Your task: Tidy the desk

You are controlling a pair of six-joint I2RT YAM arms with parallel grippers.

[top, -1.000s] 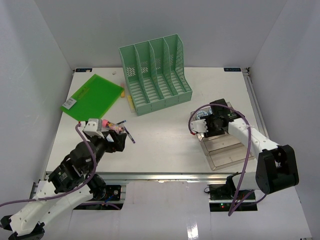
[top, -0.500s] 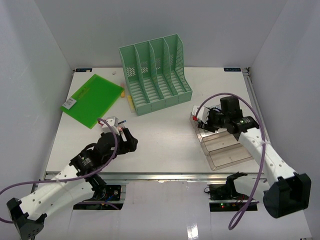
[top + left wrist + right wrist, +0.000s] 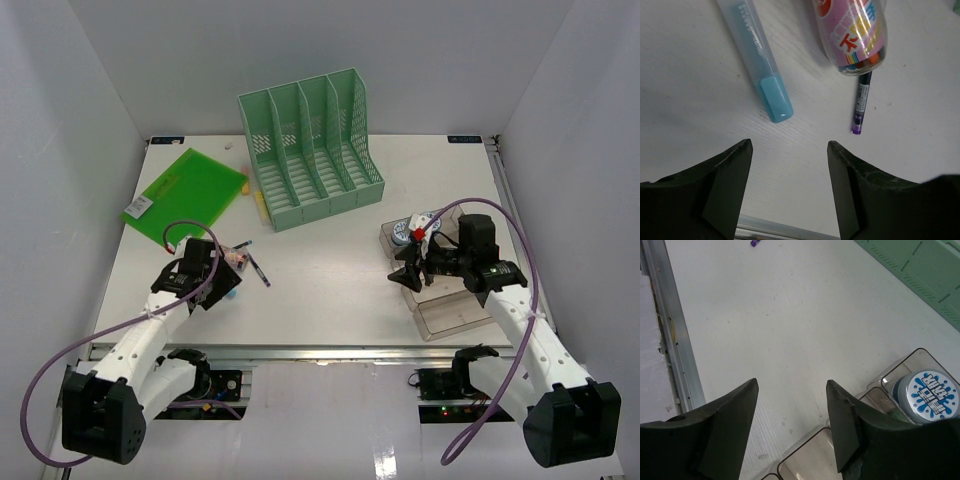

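The white desk bears a blue-capped marker, a pink tube of coloured pencils and a thin purple-tipped pen, all lying at front left. The tube and the pen also show in the top view. My left gripper is open and empty just short of them. My right gripper is open and empty over the left edge of the clear stepped tray; the right wrist view shows it above bare desk.
A round blue-lidded container sits in the tray's back compartment. A green slotted file rack stands at the back centre, and a green folder lies at back left. The metal front rail runs along the near edge.
My left arm has come down, just short of the pen and tube. My right gripper has moved from the tray's back corner forward to its left edge.
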